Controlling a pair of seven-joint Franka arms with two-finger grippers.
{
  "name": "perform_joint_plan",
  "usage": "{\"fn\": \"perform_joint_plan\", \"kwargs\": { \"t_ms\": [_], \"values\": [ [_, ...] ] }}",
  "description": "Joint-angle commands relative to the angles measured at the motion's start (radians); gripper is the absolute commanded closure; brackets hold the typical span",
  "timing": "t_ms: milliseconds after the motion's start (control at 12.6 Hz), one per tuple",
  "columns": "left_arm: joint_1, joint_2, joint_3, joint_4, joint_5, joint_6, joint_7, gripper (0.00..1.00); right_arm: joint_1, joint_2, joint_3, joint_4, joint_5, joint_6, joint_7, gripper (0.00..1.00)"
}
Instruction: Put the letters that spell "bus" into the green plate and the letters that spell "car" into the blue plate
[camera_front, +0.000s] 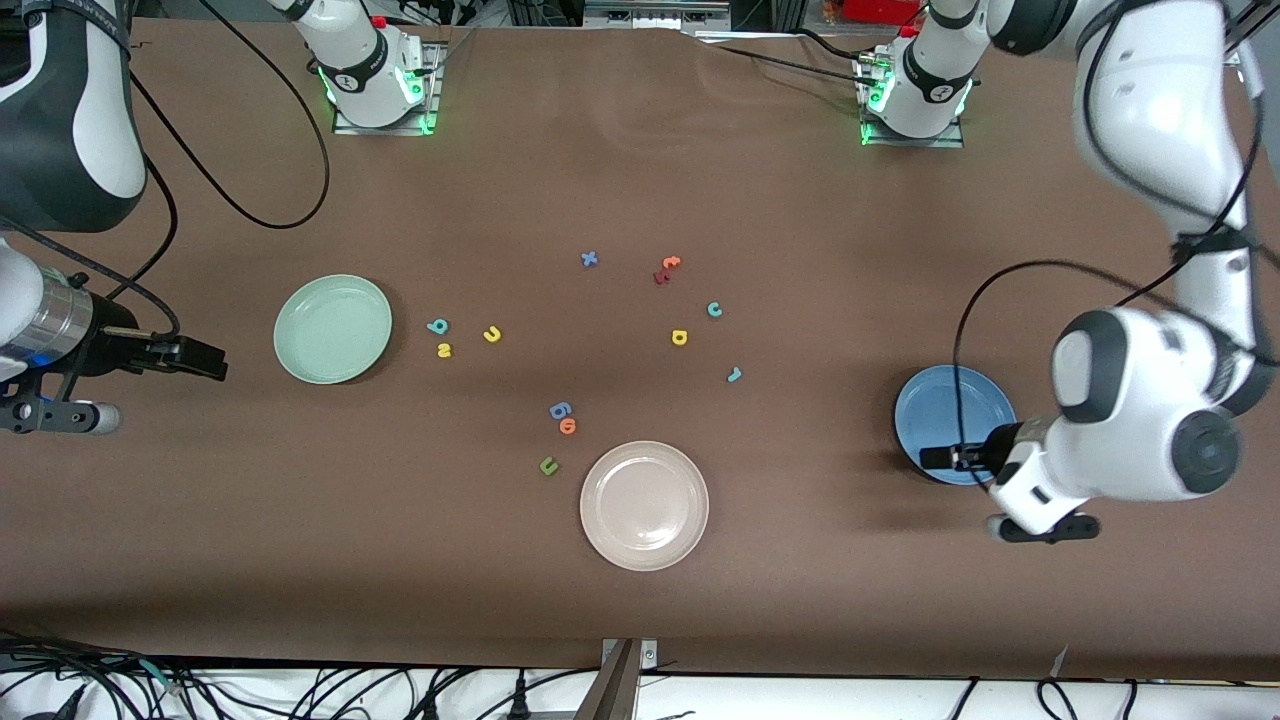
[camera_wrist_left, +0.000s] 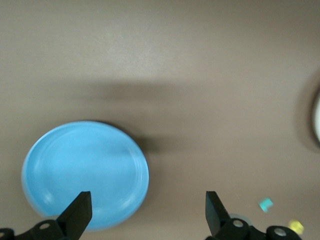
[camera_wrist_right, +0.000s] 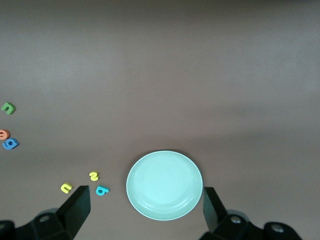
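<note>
Jaws spread above brown table (camera_front: 640, 180), cables.

Brown table (camera_front: 640, 180). Landmark: beige-white plate (camera_front: 644, 505), nearest the front camera.

- Green plate (camera_front: 333, 329): toward the right arm's end, farther.
- Blue plate (camera_front: 950, 415): toward the left arm's end.
- Olive "u" (camera_front: 548, 465), orange "o" (camera_front: 568, 426), blue looped letter (camera_front: 559, 410): just beside the landmark.
- Remaining foam letters: scattered farther back.
</note>
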Motion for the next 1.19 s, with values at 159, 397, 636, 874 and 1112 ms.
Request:
{"fn": "perform_joint_plan", "kwargs": {
  "t_ms": [159, 397, 636, 874, 1112],
  "values": [
    [0.008, -0.186, 0.005, -0.044, 0.110, -0.139, -0.017, 0.00, -0.015, -0.010, 0.011, -0.010, 0.029, 0.006, -0.001, 0.00],
    [0.024, -0.230, 0.008, -0.050, 0.116, -0.243, 0.025, 0.00, -0.015, -0.010, 0.011, -0.010, 0.029, 0.006, -0.001, 0.00],
    [0.024, -0.269, 0.004, -0.052, 0.144, -0.329, 0.085, 0.00, -0.015, -0.011, 0.011, -0.010, 0.031, 0.006, -0.001, 0.00],
    [0.022, -0.322, -0.002, -0.064, 0.198, -0.406, 0.097, 0.00, -0.016, -0.010, 0.009, -0.010, 0.033, 0.006, -0.001, 0.00],
    [0.013, -0.592, 0.010, -0.379, 0.211, -0.259, 0.184, 0.00, -0.016, -0.010, 0.009, -0.010, 0.033, 0.006, -0.001, 0.00]
  ]
}}
